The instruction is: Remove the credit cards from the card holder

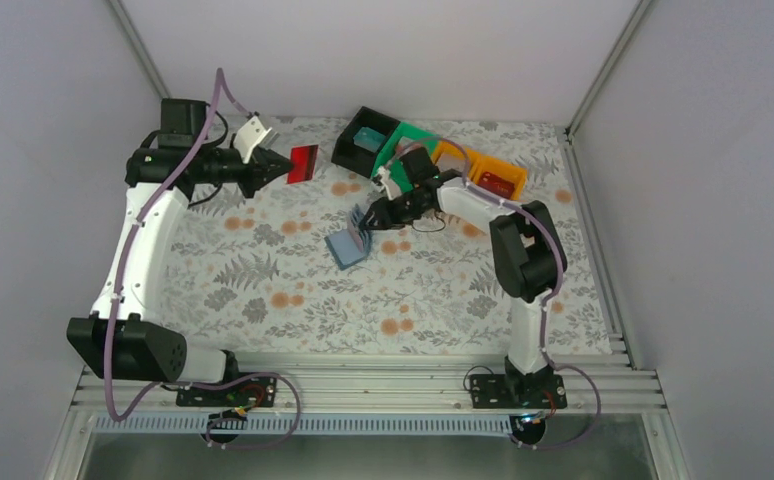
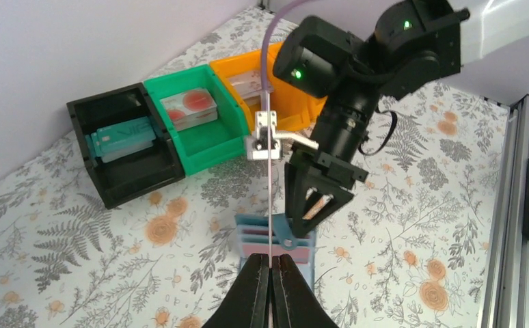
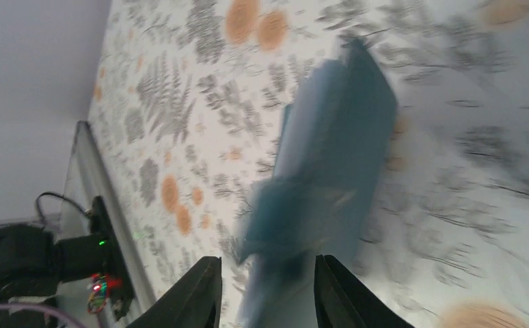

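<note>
Partway: teal card (image 2: 121,139) in the black bin (image 2: 135,181), pale red-marked card (image 2: 190,108) in the green bin (image 2: 214,147), something pale in the orange bin (image 2: 286,106), all at 12 o'clock. Left jaws are clamped on a red card (image 1: 304,163) at 10 o'clock. The card holder (image 1: 348,246) sits mid-counter (image 1: 263,300) with card edges showing inside; right jaws are parted around its edge, grip unclear.
</note>
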### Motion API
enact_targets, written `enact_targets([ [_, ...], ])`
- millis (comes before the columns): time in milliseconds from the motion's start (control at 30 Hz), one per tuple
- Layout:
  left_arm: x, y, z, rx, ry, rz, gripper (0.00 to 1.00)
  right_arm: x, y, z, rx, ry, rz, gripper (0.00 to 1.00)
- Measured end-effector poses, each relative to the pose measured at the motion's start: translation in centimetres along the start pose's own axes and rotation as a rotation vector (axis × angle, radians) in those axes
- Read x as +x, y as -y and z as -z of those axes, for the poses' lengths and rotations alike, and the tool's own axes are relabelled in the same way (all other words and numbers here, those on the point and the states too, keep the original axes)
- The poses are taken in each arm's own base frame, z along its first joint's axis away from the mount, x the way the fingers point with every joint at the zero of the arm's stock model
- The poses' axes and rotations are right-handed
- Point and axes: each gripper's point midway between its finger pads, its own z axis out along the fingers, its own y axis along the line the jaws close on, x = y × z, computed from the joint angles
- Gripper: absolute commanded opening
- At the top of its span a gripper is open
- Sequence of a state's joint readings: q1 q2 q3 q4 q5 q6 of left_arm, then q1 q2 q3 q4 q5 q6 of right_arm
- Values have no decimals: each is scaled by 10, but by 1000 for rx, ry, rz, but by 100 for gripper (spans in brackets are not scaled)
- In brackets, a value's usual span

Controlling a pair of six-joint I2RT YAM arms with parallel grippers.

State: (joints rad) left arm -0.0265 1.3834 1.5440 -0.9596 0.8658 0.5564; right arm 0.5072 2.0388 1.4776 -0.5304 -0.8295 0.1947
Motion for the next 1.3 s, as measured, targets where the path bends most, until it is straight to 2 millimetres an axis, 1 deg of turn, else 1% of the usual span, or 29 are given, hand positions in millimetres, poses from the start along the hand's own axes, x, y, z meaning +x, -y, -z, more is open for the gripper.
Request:
enact_targets([
  [67, -1, 4, -4, 5, -9, -13, 2, -4, 12, 12, 67, 24, -17, 44],
  [100, -1, 8, -7, 12, -18, -22, 2, -7, 19, 21, 118, 43, -15, 46],
  [133, -1, 12, -10, 20, -26, -32, 2, -11, 20, 30, 158, 62, -4, 49],
  [200, -1, 23, -15, 45, -44, -55, 2, -20, 11, 54, 214, 116, 50, 56],
  [233, -2, 28, -17, 59, -51, -70, 2, -26, -2, 68, 229, 150, 98, 60],
  [267, -3, 34, -19, 75, -56, -83, 2, -32, -21, 82, 232, 189, 164, 64],
  [333, -5, 45, -22, 102, -62, -109, 2, -39, -72, 111, 210, 268, 324, 71],
  [400, -5, 52, -24, 120, -72, -129, 2, -41, -139, 140, 159, 362, 533, 73],
  [467, -2, 58, -27, 130, -91, -147, 2, -34, -197, 164, 109, 440, 720, 74],
  [500, 0, 60, -29, 133, -103, -157, 2, -31, -219, 174, 92, 472, 797, 74],
  [533, 2, 63, -30, 140, -115, -169, 2, -27, -238, 181, 79, 497, 863, 73],
  [567, 5, 67, -31, 147, -126, -180, 2, -24, -251, 185, 71, 513, 919, 73],
  [600, 6, 69, -32, 154, -135, -190, 2, -23, -260, 186, 66, 518, 964, 72],
  [667, 11, 77, -32, 182, -154, -210, 2, -24, -266, 180, 66, 503, 1015, 65],
  [733, 14, 85, -30, 211, -164, -228, 2, -29, -264, 167, 67, 463, 1047, 59],
  [800, 13, 93, -27, 243, -160, -237, 2, -31, -258, 151, 59, 410, 1059, 58],
  [867, 10, 98, -24, 266, -147, -245, 2, -28, -249, 138, 47, 352, 1050, 58],
  [967, 9, 101, -23, 281, -141, -241, 2, -18, -241, 129, 25, 291, 1039, 58],
  [1000, 9, 101, -23, 281, -142, -240, 2, -15, -241, 129, 17, 285, 1042, 52],
  [1033, 10, 101, -23, 282, -143, -238, 2, -12, -242, 129, 11, 282, 1045, 44],
  [1100, 9, 102, -23, 283, -143, -238, 2, -9, -243, 129, 7, 277, 1047, 23],
  [1133, 9, 102, -22, 284, -141, -238, 2, -8, -243, 129, 6, 274, 1038, 18],
  [1233, 4, 105, -20, 291, -129, -242, 2, -6, -242, 127, 10, 265, 1039, 13],
  [1300, 0, 107, -17, 296, -116, -246, 2, -6, -242, 127, 15, 264, 1040, 6],
])
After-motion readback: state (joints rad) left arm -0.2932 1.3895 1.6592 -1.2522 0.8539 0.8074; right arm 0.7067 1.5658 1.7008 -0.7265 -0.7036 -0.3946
